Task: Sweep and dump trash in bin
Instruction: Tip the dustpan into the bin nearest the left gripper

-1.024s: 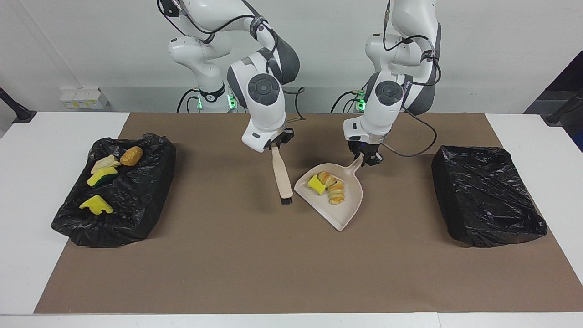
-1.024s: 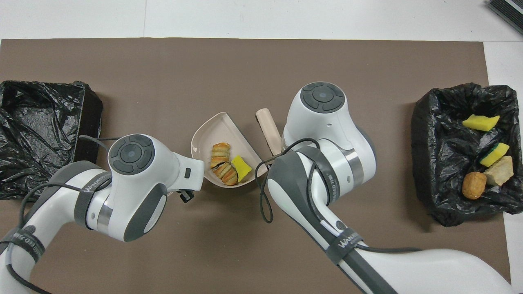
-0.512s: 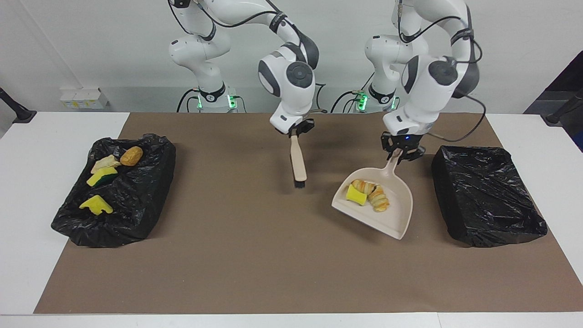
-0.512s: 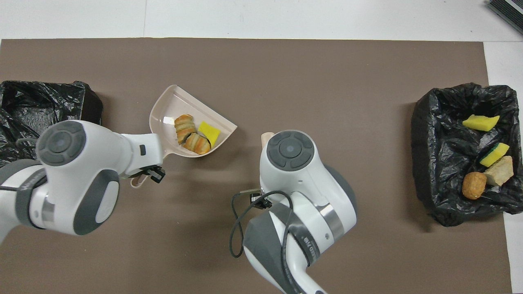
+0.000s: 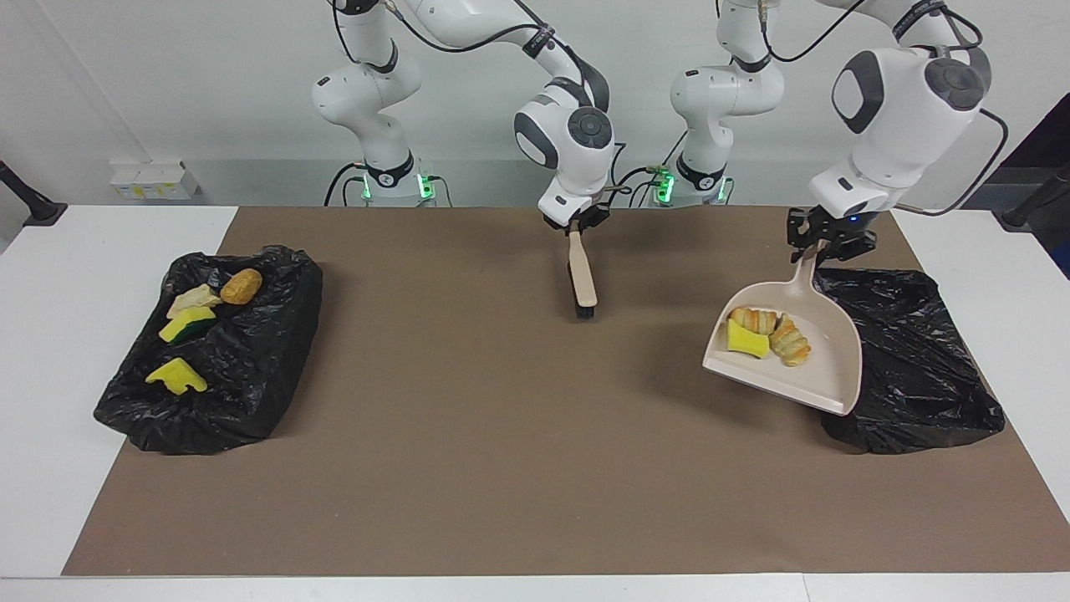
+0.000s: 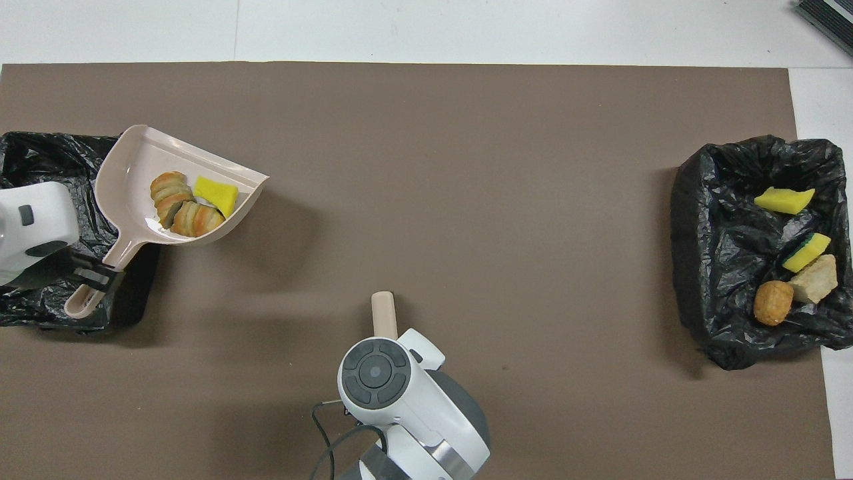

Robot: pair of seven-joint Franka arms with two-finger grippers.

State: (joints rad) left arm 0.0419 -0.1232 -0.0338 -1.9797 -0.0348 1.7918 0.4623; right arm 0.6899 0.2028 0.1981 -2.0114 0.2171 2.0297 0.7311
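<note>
i am at the dump step. my left end effector [image 5: 829, 242] is clenched on the dustpan [image 5: 823, 368] handle and holds it up at the edge of a bin [image 5: 919, 368] at the left arm's end of the counter [image 5: 50, 276]. three bits of trash [image 5: 765, 334] sit in the pan. next i think i must go over the bin and tip it so they slide out. my right end effector [image 5: 575, 226] is clenched on the brush [image 5: 583, 280] over the mat [image 5: 468, 435], out of the way. four bits lie in the other bin [image 5: 251, 368]. nothing blocks me.
</note>
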